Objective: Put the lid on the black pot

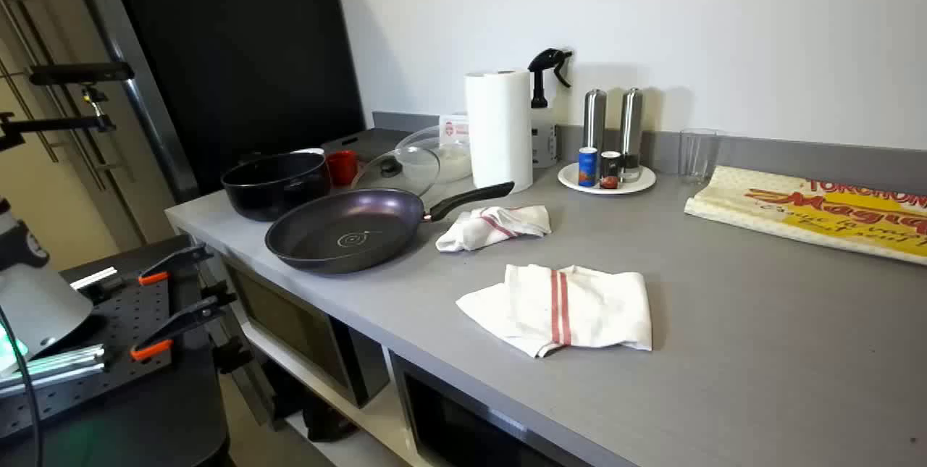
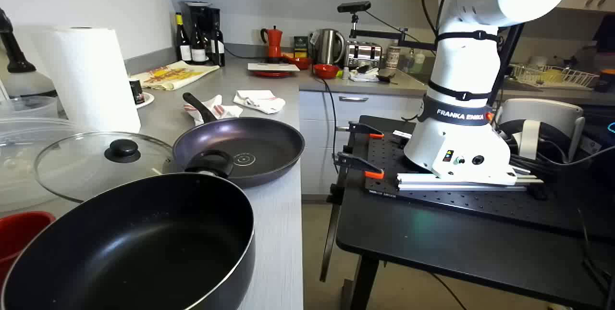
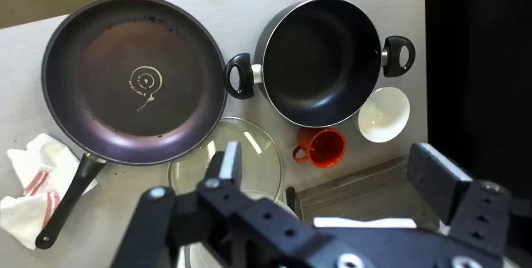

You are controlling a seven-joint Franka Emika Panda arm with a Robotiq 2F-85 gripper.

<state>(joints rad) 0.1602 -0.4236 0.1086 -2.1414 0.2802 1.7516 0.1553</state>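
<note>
Plainly, the fingers (image 3: 228, 164) of our gripper (image 3: 333, 164) stand wide apart, facing each other across a broad gap. We see the lid (image 3: 258, 161), clear glass with a thin rim, behind the picture-left finger in the wrist view; that finger hides part of it. How far the fingertips are above the glass we cannot tell, nor whether it lies flat or tilted. In an exterior view we can make out its black knob (image 2: 123, 149).

Ahead of the gap between the fingertips, beyond their reach in the wrist view, we find the black pot (image 3: 320, 62), upright, its dark inside showing, with a handle on either side. The handle nearer the picture-left finger meets the rim of the frying pan (image 3: 137, 81) in our view; whether the two touch we cannot tell. The pan spreads ahead of that same finger and out to its outer side, its rim crossing over the lid's edge as we look. Farther out that way, well apart from the fingers, a white cloth (image 3: 43, 174) with red stripes lies by the pan's handle.

Between the fingertips, as the wrist view has it, we see a red mug (image 3: 327, 149) near the pot. Just ahead of the picture-right finger sits a white cup (image 3: 384, 114), close beside the pot.
</note>
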